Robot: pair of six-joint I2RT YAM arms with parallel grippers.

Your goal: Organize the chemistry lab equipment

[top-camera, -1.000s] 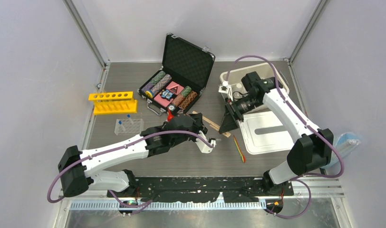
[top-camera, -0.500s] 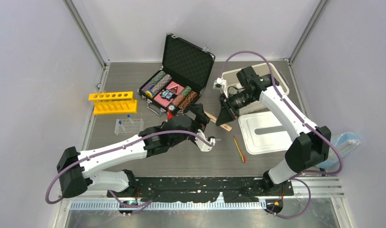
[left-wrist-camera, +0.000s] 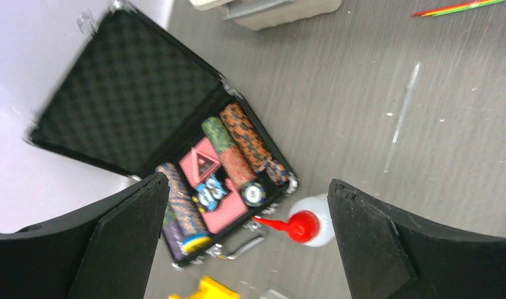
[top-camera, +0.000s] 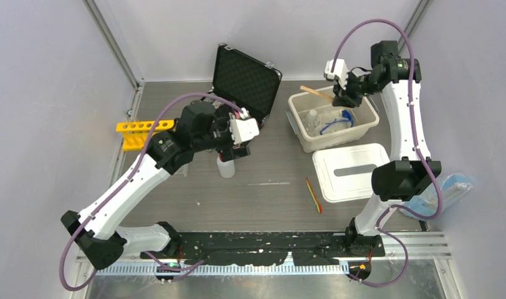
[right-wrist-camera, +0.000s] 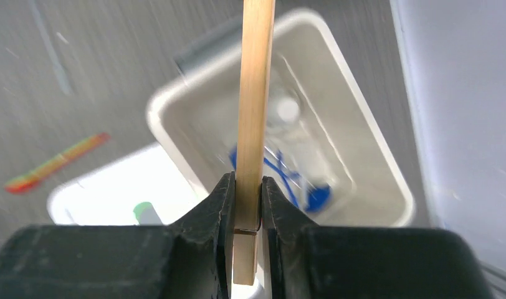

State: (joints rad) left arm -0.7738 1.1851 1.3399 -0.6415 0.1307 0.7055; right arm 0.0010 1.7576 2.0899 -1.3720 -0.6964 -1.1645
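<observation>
Right gripper (right-wrist-camera: 246, 187) is pinching the flat, pale wooden clamp (right-wrist-camera: 255, 75) near its end. The slat is sticking out past the fingertips, high over the white plastic bin (top-camera: 333, 142). Blue goggles (top-camera: 339, 123) are lying inside it. Left gripper (left-wrist-camera: 247, 187) is hanging with jaws spread wide above the red-capped white squeeze bottle (left-wrist-camera: 308, 225), which is sitting just beside the foam-lined chip case (left-wrist-camera: 225, 162).

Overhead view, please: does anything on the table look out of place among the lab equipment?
Yes: the open black case of poker chips at the back of the table is not lab gear, so it looks out of place.
</observation>
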